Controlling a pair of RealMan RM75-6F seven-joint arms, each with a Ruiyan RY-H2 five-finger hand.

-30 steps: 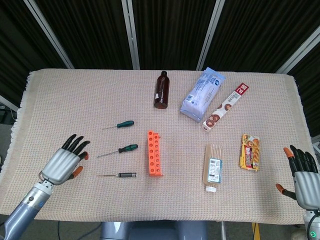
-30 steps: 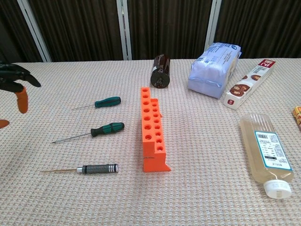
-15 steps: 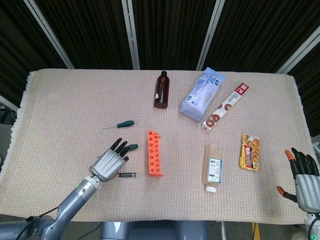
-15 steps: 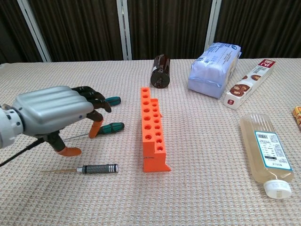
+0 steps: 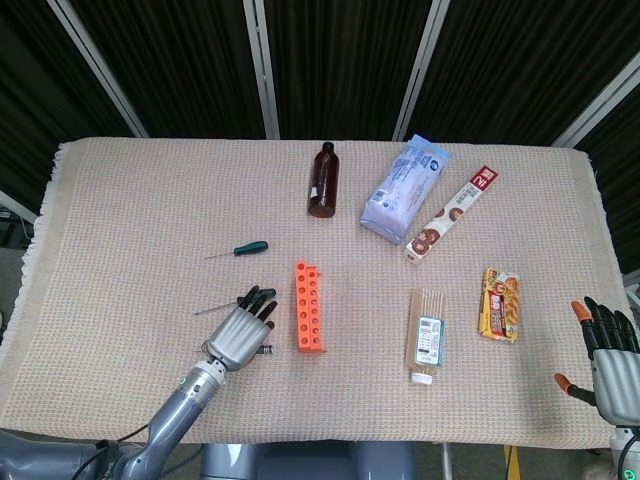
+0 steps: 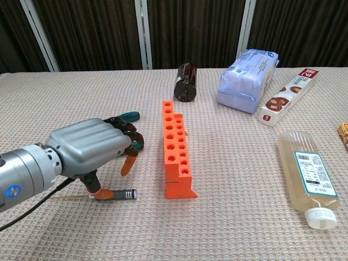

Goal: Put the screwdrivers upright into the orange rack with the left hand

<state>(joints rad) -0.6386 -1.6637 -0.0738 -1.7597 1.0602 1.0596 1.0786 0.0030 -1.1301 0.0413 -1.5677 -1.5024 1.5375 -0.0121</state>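
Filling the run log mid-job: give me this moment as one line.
left hand: open, over middle screwdriver, nothing held | right hand: open, idle at table edge | orange rack: empty | screwdrivers: all flat on table

Orange rack [image 5: 309, 307] is seen at centre frame, lying flat. Left hand [image 5: 241, 336] is positioned just left of it, over two screwdrivers. A third screwdriver [image 5: 239, 250] lies above. Right hand [image 5: 606, 355] is seen at lower right, fingers apart.
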